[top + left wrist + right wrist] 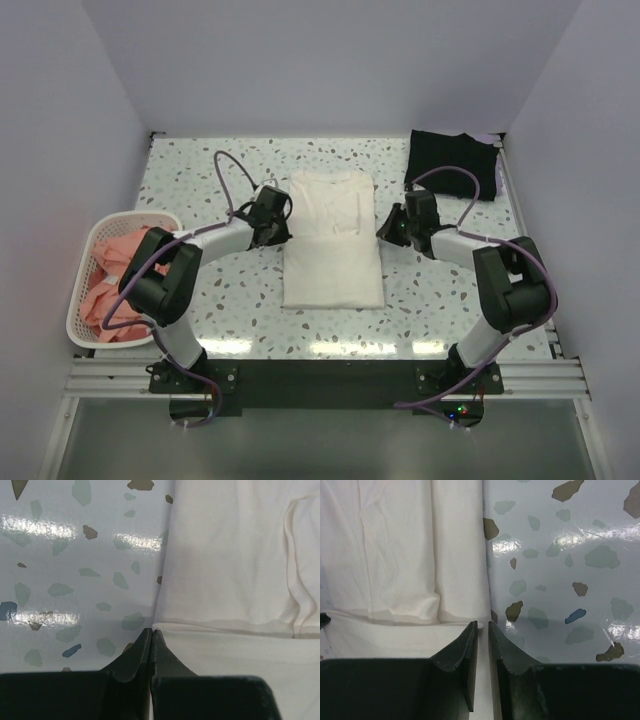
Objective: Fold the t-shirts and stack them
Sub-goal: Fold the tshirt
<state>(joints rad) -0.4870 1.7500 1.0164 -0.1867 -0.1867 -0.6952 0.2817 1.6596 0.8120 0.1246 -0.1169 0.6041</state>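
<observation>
On the left, a white basket (78, 305) holds the pink t-shirts (125, 250). Beside it, the left gripper (151, 631) has its fingers pressed together, tips at the left edge of the white t-shirt (332, 245), which lies folded in the middle of the speckled table (200, 170). The right gripper (483, 625) is at the shirt's right edge, with a narrow gap between its fingers. The black t-shirt (452, 165) lies folded in the far right corner.

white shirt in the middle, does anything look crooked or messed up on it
Nothing really stands out. The white t-shirt lies flat and roughly straight on the table, one layer folded across its middle; the near end flares slightly wider. No tears or stains show.
</observation>
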